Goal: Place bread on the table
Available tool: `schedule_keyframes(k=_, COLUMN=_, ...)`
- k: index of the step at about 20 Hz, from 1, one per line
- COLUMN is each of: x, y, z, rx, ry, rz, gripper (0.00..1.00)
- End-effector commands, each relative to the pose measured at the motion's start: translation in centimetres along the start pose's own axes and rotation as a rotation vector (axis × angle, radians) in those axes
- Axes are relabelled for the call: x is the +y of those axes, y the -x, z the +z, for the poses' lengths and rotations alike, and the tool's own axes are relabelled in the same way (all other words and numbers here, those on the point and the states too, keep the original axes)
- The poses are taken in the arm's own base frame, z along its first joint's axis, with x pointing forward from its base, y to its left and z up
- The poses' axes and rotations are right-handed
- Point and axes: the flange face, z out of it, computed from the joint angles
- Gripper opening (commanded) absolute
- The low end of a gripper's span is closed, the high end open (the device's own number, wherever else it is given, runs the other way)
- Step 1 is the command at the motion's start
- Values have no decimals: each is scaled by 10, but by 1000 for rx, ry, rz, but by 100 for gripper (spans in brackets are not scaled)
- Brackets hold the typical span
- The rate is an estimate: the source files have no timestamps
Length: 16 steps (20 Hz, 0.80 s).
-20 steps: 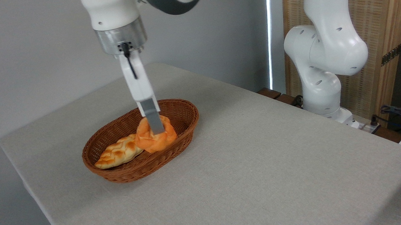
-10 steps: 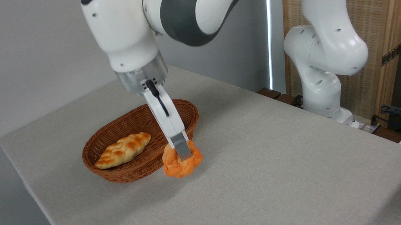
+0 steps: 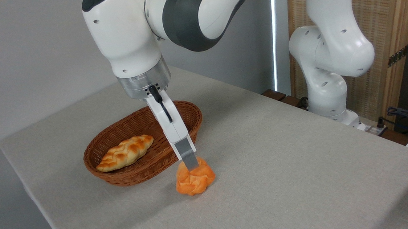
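Bread (image 3: 195, 180), a stubby orange ridged bun, is sitting low at the centre of the frame on the grey-beige table (image 3: 302, 165), just outside the near right rim of the brown wicker basket (image 3: 135, 171). The gripper (image 3: 192, 165) is reaching down from the upper left, its visible finger pressing into the top of the bun; whether the fingers are pinching it or have let go cannot be told from this side. A longer pale braided loaf (image 3: 125, 152) is lying inside the basket at centre left.
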Motion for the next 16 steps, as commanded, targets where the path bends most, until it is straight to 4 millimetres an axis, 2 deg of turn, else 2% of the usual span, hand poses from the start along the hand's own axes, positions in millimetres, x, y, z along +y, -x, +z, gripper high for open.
schedule_keyframes(k=1, x=2, y=1, z=-6, rx=6, ry=-3, rz=-8, gripper=100)
schedule_keyframes(k=5, x=2, y=1, z=-7, rx=8, ry=-6, rz=-8, gripper=100)
schedule_keyframes(k=8, x=5, y=3, z=-17, rx=23, ry=-20, rz=-11, gripper=100)
schedule_keyframes(k=12, x=10, y=0, z=-65, rx=74, ry=-102, rz=-26, gripper=100)
schedule_keyframes(k=14, x=12, y=-3, z=-91, rx=105, ry=-145, rz=-137, gripper=100)
schedule_keyframes(k=16, x=13, y=-4, z=-101, rx=120, ry=-158, rz=-270, gripper=100)
